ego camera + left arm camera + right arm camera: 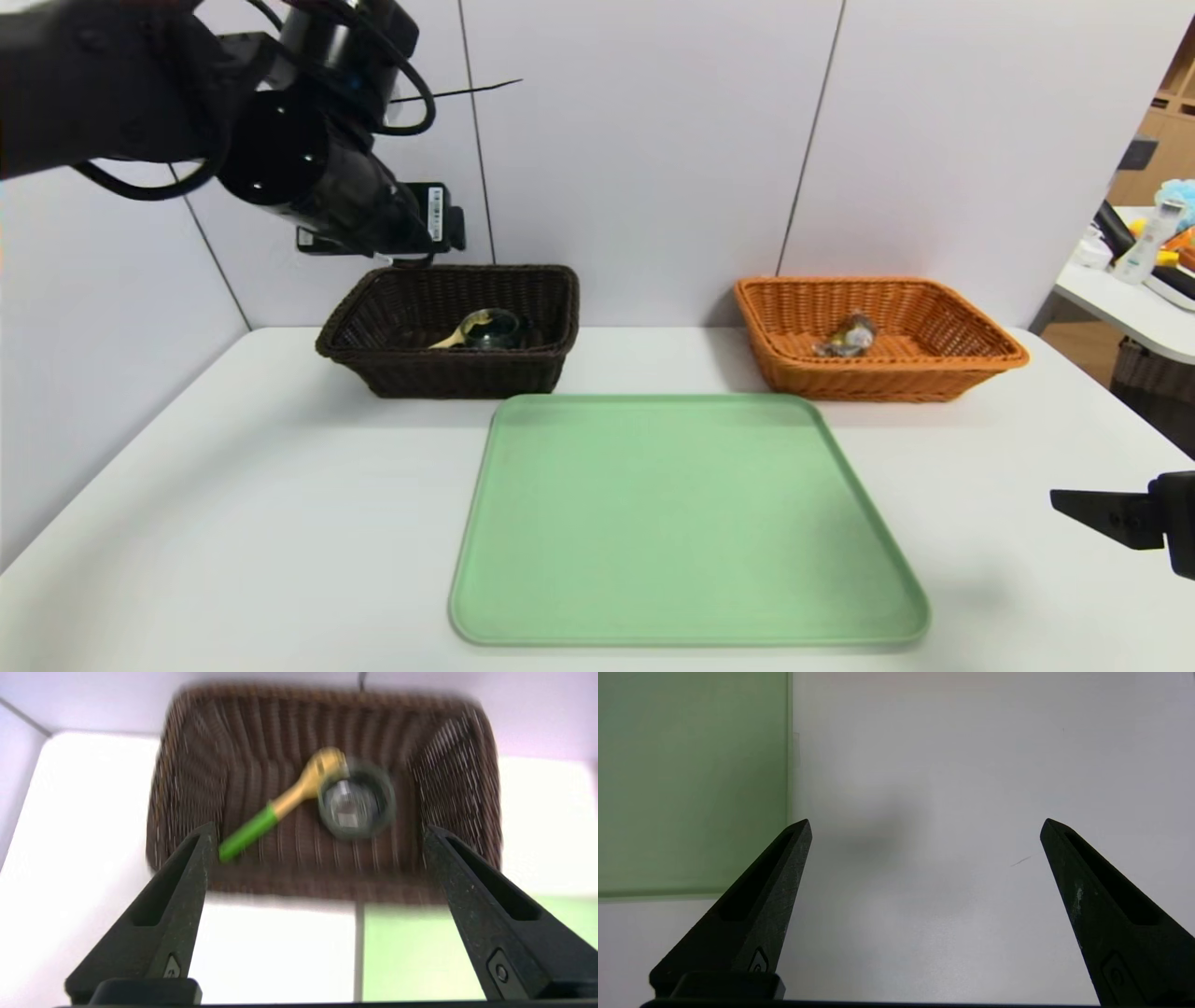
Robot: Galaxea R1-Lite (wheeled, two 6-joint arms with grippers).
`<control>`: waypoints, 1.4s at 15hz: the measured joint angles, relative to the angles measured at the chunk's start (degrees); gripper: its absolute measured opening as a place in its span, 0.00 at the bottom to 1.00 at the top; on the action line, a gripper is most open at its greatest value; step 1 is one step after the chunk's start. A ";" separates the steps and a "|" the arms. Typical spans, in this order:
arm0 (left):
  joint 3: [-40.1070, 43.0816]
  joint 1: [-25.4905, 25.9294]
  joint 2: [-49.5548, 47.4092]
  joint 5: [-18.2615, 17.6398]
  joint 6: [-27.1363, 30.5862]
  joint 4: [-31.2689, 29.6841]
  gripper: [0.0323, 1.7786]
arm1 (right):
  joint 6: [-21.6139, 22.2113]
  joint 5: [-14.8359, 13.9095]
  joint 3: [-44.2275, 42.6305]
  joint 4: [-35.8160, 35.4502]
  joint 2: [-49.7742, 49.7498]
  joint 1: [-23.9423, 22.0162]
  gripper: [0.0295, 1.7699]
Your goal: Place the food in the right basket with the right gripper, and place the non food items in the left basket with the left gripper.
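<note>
1. Hovering above the left basket [457, 378], the left gripper [320, 828] has its 2 black fingers spread wide apart, with nothing held between them.
2. The left basket, dark brown and woven, stands at the back of the white table [261, 504], on the left side, and both non-food items lie inside it.
3. Item 1 is the spoon [289, 800], lying slantwise on the basket's floor, with its green handle towards the front left and its yellow head towards the back, right at the cup's rim (whether those 2 actually touch, I cannot tell).
4. Item 2 is the glass cup [357, 800], sitting in the right half of the same basket; the head view shows its dark holder just below the basket's rim.
5. Over in the right basket [868, 381], the orange-tan woven one at the back right of the table, lies the food [850, 336], a small pack in crinkly clear wrap, left of the basket's middle.
6. The right gripper [927, 821] is parked over the table to the right of the green tray [686, 523], its 2 fingers wide open and holding nothing.
7. The tray lies flat in front of the 2 baskets, its surface bare.
8. Beyond the table's right side, a white side table [1153, 322] carries a pale bottle [1153, 243] among other things.
</note>
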 joint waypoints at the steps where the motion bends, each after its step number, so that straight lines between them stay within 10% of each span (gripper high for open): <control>1: 2.05 -1.23 -3.12 -0.02 -0.73 3.33 0.89 | -0.02 0.02 -0.16 0.00 -0.21 -0.09 0.96; 6: 10.23 -2.26 -19.53 0.55 -2.71 8.77 0.92 | 0.10 0.09 1.73 0.10 -3.12 -0.78 0.96; 21: 38.96 19.94 -57.22 -2.34 -2.54 5.69 0.95 | -1.01 1.71 11.02 0.38 -25.59 -7.00 0.96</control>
